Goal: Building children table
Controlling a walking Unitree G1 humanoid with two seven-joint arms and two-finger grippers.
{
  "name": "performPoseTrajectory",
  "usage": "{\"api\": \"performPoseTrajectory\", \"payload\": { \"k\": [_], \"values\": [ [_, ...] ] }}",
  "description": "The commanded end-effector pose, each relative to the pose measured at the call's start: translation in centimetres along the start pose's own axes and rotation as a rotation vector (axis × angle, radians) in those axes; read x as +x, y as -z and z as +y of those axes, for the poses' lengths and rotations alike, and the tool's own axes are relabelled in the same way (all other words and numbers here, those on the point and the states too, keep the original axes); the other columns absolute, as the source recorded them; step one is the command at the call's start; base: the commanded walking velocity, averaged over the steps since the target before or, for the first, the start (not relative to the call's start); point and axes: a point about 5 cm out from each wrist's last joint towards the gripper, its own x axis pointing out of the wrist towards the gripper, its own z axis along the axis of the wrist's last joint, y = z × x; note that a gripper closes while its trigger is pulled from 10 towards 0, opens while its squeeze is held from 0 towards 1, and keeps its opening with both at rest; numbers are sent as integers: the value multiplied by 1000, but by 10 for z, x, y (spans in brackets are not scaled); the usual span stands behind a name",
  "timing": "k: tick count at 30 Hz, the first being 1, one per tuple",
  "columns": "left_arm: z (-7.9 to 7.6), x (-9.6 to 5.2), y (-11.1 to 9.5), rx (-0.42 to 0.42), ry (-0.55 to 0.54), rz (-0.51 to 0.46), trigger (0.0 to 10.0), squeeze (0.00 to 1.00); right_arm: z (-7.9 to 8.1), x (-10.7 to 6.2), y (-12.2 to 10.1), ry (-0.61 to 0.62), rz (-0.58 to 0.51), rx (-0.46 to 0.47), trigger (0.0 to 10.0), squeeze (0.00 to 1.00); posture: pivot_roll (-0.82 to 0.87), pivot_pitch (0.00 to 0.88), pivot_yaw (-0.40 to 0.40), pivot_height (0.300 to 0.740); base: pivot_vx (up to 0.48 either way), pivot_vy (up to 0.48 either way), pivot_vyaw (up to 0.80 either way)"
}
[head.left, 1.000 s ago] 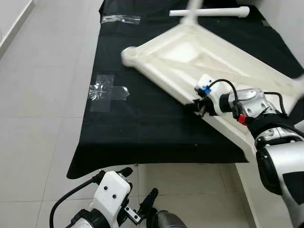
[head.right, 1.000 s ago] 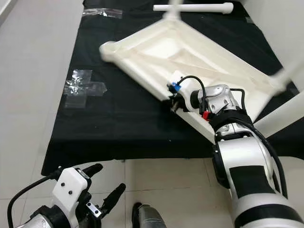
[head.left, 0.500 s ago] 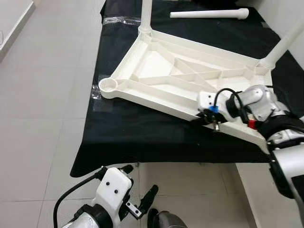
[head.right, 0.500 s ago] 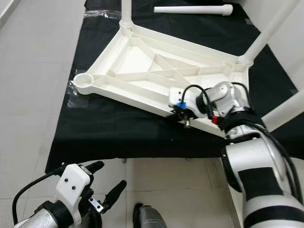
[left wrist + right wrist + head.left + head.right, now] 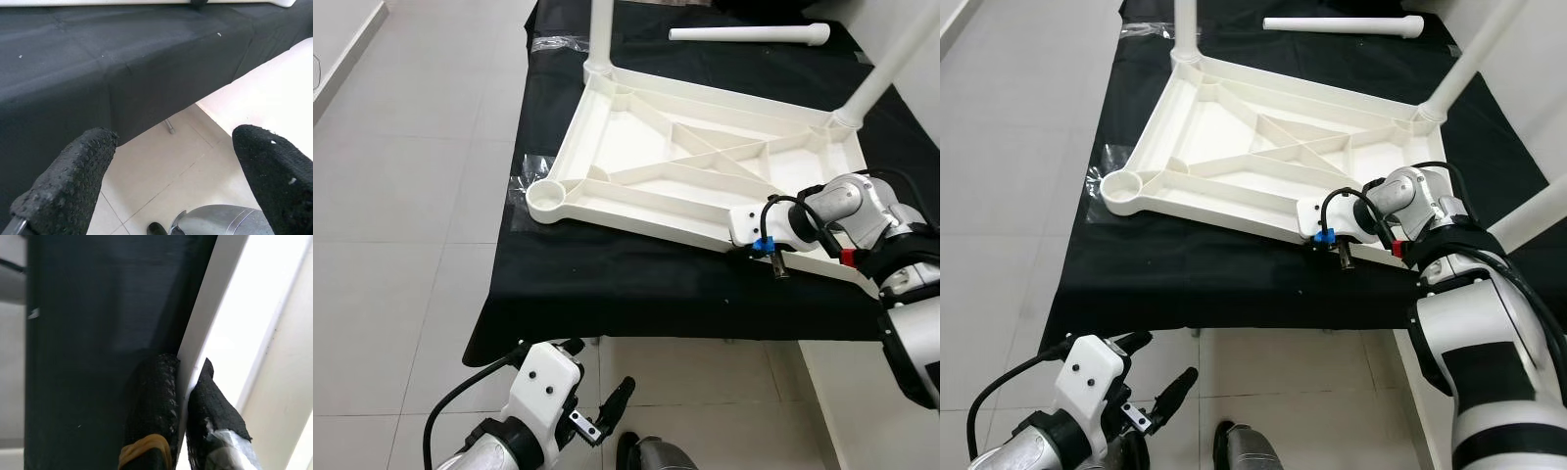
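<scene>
Black-draped table (image 5: pixel 607 284) — upturned tabletop (image 5: pixel 705 176), loose leg (image 5: pixel 749 34)

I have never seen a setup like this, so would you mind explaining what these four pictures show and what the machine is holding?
This is a humanoid robot with two silver arms, each ending in a gripper of two black fingers. The two wide pictures come from a camera on its head, looking down. The two close-ups come from cameras on its wrists.

On the black-covered table lies a white plastic tabletop, upside down, ribs showing. At least two legs stand in its corner sockets, one near corner socket is empty, and a loose leg lies behind it.

The right gripper pinches the tabletop's near rim. The left gripper hangs open, low in front of the table, holding nothing.
</scene>
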Motion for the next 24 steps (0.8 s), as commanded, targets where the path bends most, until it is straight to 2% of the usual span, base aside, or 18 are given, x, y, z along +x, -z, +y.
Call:
{"api": "performPoseTrajectory", "payload": {
  "k": [1, 4, 6, 7, 9, 13, 14, 16, 17, 22, 23, 24],
  "values": [
    [-3, -1, 4, -23, 14, 12, 10000, 0, 18, 17, -4, -217, 67, -194, 0, 0, 75, 191, -134, 740, 0, 0, 0],
    [-3, -1, 5, -25, 14, 12, 10000, 0, 22, 14, 0, -256, 103, -221, 0, 0, 75, 191, -134, 740, 0, 0, 0],
    [-3, 0, 6, -27, 15, 11, 10000, 0, 18, 9, -1, -253, 146, -313, 0, 0, 72, 181, -132, 740, 0, 0, 0],
    [-3, 0, 6, -27, 15, 11, 10000, 0, 18, 9, -1, -253, 146, -313, 0, 0, 72, 181, -132, 740, 0, 0, 0],
    [-2, 0, 6, -29, 16, 11, 10000, 0, 16, 8, -4, -258, 165, -386, 0, 0, 61, 181, -130, 740, 0, 0, 0],
    [-2, 0, 7, -31, 17, 11, 10000, 0, 12, 9, -9, -237, 161, -415, 0, 0, 60, 180, -130, 740, 0, 0, 0],
    [-3, 1, 6, -26, 17, 9, 10000, 0, 9, 11, -12, -211, 150, -411, 8784, 0, 69, 181, -135, 740, 0, 0, 0],
    [-3, 2, 6, -19, 16, 6, 10000, 0, 7, 13, -15, -188, 137, -392, 8784, 0, 72, 183, -137, 740, 0, 0, 0],
    [-3, 2, 6, -16, 11, 5, 10000, 0, 5, 15, -17, -166, 115, -364, 10000, 0, 73, 183, -137, 740, 0, 0, 0],
    [-3, 2, 6, -13, 6, 3, 10000, 0, 3, 20, -20, -114, 92, -321, 10000, 0, 71, 182, -137, 740, 0, 0, 0],
    [-3, 3, 6, -14, 7, 2, 10000, 0, 1, 23, -17, -84, 115, -261, 10000, 0, 72, 182, -140, 740, 0, 0, 0],
    [-3, 3, 6, -14, 7, 2, 10000, 0, 1, 23, -17, -84, 115, -261, 10000, 0, 72, 182, -140, 740, 0, 0, 0]
  ]
}}
